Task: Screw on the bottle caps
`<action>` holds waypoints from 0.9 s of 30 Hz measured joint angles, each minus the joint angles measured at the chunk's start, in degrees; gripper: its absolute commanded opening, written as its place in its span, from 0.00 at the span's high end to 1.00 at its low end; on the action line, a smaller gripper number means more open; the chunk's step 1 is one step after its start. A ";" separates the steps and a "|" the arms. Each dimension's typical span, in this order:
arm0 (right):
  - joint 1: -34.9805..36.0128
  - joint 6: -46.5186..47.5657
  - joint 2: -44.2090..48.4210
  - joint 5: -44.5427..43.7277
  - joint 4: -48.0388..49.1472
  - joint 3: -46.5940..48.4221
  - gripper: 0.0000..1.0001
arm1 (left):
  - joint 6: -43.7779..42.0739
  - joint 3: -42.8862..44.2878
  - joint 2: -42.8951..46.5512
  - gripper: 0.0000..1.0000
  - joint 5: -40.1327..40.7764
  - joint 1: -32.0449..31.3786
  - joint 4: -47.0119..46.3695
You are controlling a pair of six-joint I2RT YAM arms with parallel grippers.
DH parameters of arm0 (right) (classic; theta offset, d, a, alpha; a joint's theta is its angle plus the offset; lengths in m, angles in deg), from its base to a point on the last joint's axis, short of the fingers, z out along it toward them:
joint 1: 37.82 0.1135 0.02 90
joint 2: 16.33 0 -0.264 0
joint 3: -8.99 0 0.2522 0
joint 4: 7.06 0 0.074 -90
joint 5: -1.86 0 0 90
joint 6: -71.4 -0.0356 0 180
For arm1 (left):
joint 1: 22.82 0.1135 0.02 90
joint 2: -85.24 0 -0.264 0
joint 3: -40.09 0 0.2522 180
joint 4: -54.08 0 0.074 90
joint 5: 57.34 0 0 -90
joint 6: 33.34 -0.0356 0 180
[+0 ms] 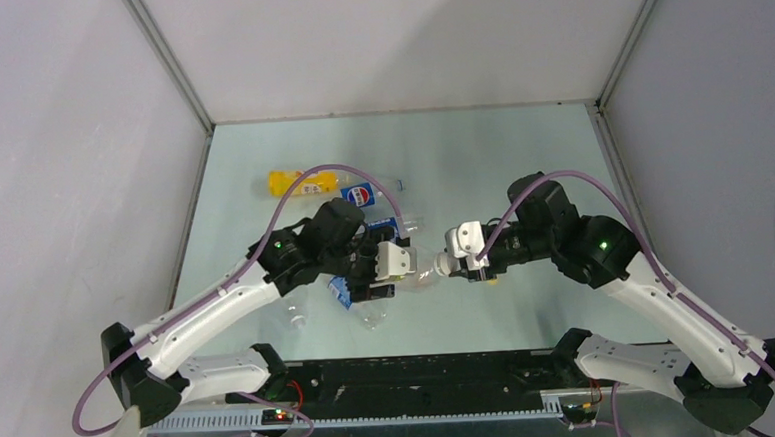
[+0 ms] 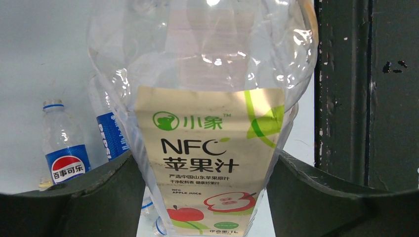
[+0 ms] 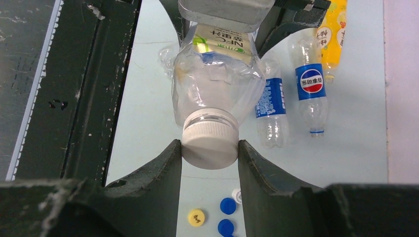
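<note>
A clear bottle with a yellowish apple-juice label (image 2: 207,148) hangs tilted over the table between both arms (image 1: 424,275). My left gripper (image 2: 205,165) is shut on its labelled body, one finger on each side. A white cap (image 3: 210,145) sits on the bottle's neck, and my right gripper (image 3: 210,150) is shut on it with both fingers (image 3: 168,165) pressed to its sides. In the top view the left gripper (image 1: 394,263) and right gripper (image 1: 446,265) face each other. Loose caps lie on the table below: one yellow (image 3: 196,217), two blue (image 3: 228,206), one white (image 3: 237,196).
Two uncapped Pepsi-labelled bottles (image 3: 312,89) (image 3: 271,106) and a yellow-orange bottle (image 3: 331,34) lie on the table behind the left arm. More clear bottles lie under the left arm (image 1: 293,314) (image 1: 371,314). A black rail (image 1: 422,372) runs along the near edge.
</note>
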 measured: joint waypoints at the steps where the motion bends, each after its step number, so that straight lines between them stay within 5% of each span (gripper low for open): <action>1: -0.13 0.13 0.00 0.28 0.02 0.02 1.00 | -0.22 0.15 0.00 1.00 0.00 0.00 0.11; 27: -0.74 -7.39 -5.40 -2.45 -1.33 3.04 1.00 | -0.20 2.78 -0.63 1.00 4.13 0.31 3.85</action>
